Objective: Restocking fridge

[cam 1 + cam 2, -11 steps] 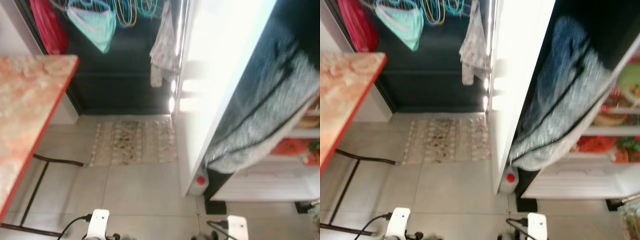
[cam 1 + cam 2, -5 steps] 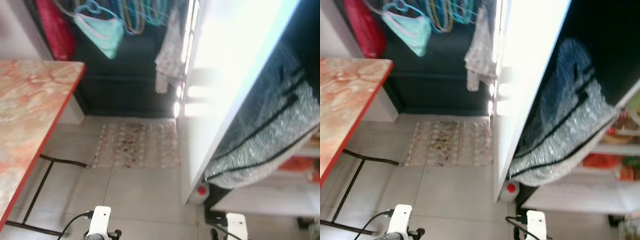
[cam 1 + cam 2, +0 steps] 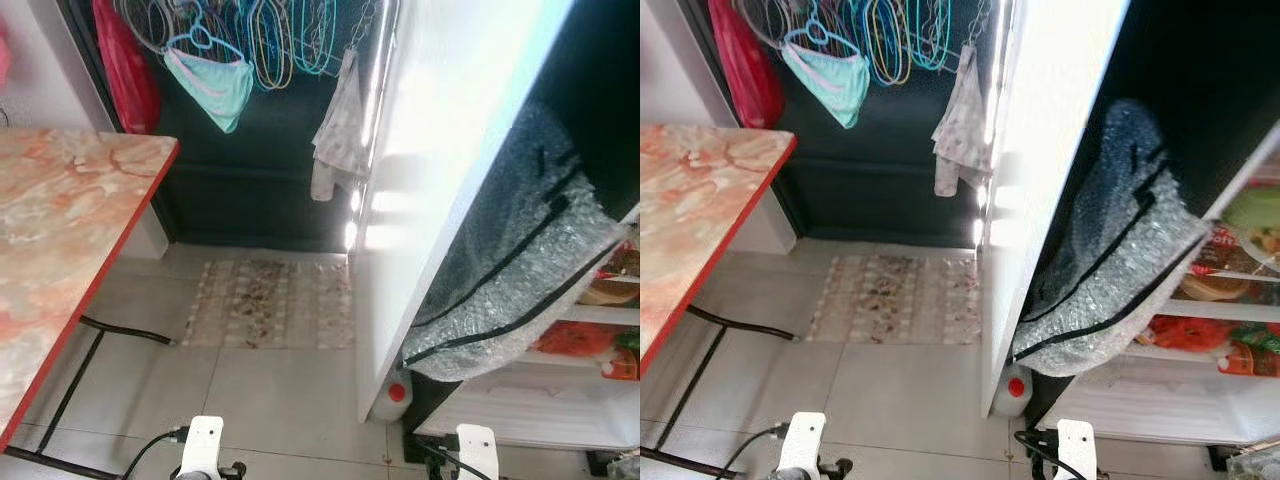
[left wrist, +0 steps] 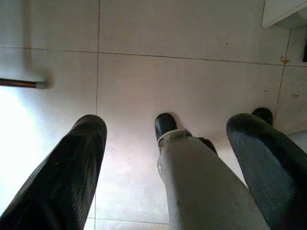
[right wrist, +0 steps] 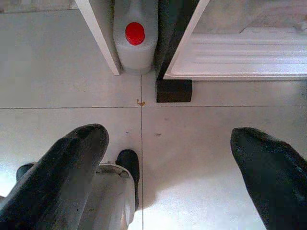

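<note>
On the right of the head views, the white fridge (image 3: 1040, 150) stands open, beside a separate white panel seen edge-on. A silver bubble-wrap sheet with black stripes (image 3: 1110, 270) drapes down the fridge's outer side. Beside it, white fridge shelves (image 3: 1230, 305) hold orange and red packaged food (image 3: 1185, 332) and a green-lidded container (image 3: 1255, 210); exact items too blurred to tell. White bottom drawer (image 5: 249, 48) sits at the fridge foot. A translucent plastic jug with red cap (image 5: 135, 36) stands on the floor, tucked between the white panel and the fridge body, just beside a black fridge foot block (image 5: 173, 91).

Left side: orange-marbled surface with red edge (image 3: 60, 250) on a black metal frame (image 3: 70, 385). Patterned floor mat (image 3: 268, 303) lies on the pale tiled floor (image 3: 270, 400) in front of a dark doorway. Coloured wire hangers (image 3: 270, 40), a mint-green garment (image 3: 210, 85), a red bag (image 3: 125, 65) and a pale floral cloth (image 3: 335, 140) hang above.

Left end effector (image 4: 165, 158) hangs low over the floor tiles, fingers spread, released, holding nothing. Right end effector (image 5: 168, 163) likewise hangs over the tiles near the jug, fingers spread wide, empty. A person's grey trouser leg and black shoe (image 4: 165, 127) show between the fingers.
</note>
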### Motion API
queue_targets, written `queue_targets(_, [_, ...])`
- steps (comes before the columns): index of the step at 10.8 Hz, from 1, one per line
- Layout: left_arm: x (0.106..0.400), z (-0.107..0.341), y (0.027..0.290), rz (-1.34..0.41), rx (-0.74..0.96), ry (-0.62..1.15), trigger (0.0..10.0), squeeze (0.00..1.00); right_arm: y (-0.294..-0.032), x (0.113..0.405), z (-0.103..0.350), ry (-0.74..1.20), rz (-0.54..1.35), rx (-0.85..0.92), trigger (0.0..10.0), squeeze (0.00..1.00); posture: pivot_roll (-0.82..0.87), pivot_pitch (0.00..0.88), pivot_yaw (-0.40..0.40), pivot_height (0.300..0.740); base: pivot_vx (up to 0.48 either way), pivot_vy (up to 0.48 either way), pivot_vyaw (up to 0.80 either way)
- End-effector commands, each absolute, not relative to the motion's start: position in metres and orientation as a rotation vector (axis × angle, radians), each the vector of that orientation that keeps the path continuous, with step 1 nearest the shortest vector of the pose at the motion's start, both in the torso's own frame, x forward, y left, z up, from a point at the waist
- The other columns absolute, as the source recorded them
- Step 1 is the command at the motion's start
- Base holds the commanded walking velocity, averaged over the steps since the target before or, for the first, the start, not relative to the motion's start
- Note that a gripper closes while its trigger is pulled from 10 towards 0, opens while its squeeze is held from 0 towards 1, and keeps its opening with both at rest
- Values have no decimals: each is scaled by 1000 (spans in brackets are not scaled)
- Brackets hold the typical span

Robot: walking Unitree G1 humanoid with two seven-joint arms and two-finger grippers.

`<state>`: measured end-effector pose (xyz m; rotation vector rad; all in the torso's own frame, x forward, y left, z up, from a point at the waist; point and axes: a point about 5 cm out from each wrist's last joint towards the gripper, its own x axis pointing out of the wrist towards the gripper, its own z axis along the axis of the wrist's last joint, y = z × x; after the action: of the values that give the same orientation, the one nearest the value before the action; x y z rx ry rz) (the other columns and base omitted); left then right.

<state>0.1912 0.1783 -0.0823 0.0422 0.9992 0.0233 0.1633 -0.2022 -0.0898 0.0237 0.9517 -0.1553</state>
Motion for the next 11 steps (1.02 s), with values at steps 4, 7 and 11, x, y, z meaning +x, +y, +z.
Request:
queue_targets(4, [182, -86, 184, 9, 87, 1035, 10000, 0, -196, 152, -96, 1000, -149, 34, 10000, 0, -26, 0, 25, 740, 0, 0, -591])
queue_targets(7, [184, -85, 183, 7, 93, 1027, 10000, 0, -197, 158, -93, 981, -154, 30, 10000, 0, -39, 0, 17, 740, 0, 0, -788])
queue_targets(11, [186, -85, 183, 12, 87, 1034, 10000, 0, -195, 162, -92, 971, -144, 35, 10000, 0, -34, 0, -1, 740, 0, 120, -788])
